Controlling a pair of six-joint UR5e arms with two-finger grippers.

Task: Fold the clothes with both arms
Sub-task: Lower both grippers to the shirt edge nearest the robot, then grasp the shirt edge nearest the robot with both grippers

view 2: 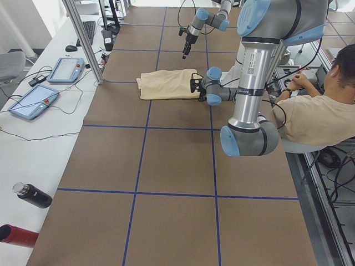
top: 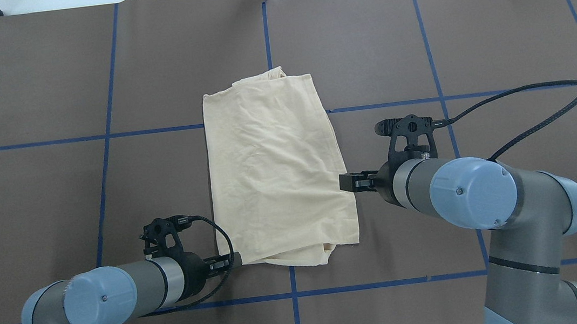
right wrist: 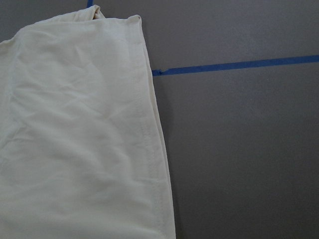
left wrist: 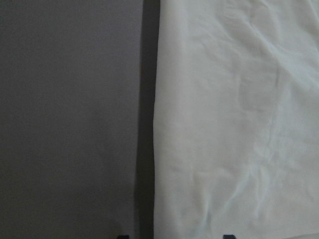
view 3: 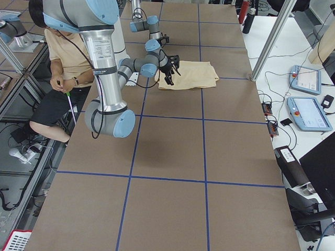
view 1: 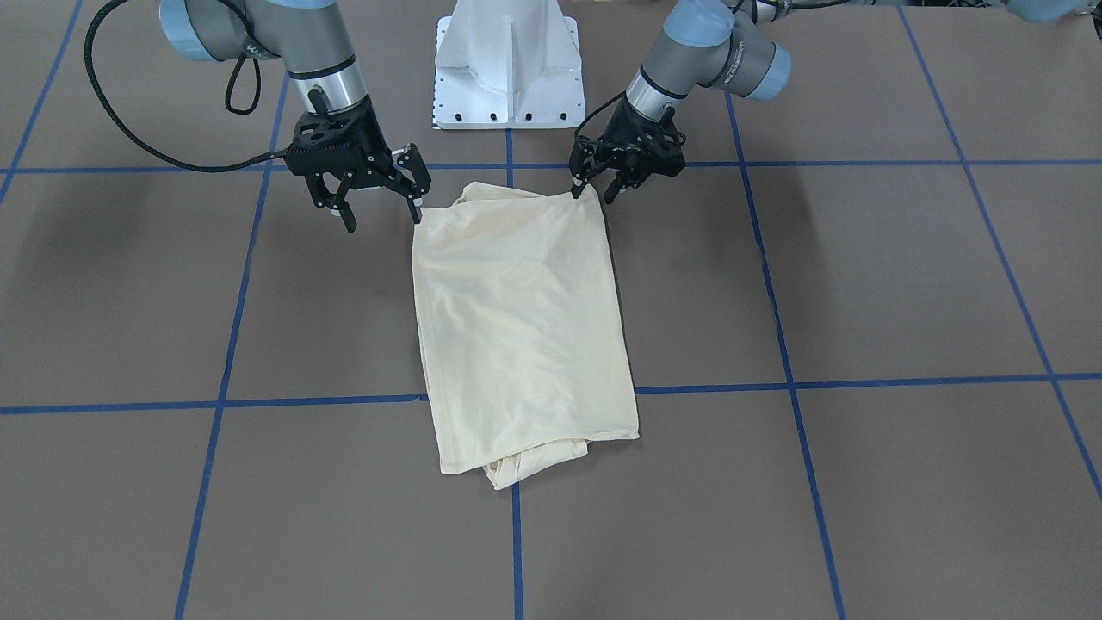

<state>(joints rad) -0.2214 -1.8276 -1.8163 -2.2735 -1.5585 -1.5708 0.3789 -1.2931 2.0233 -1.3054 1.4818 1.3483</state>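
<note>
Bright even light w/ soft shadows; left wrist view dim, T-shirt [left wrist: 234, 119] greyish & soft-focus.

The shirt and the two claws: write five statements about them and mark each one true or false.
1. The shirt lies folded into a long rectangle on the table. True.
2. The right claw is shut on a sleeve. False: its fingers are spread open beside the shirt's corner.
3. Both claws, the left claw too, are at the shirt's end nearest the robot. True.
4. A dark print shows on the shirt's top side. False: only plain cream cloth shows.
5. The shirt lies clear of every blue tape line. False: it covers part of one.
</note>
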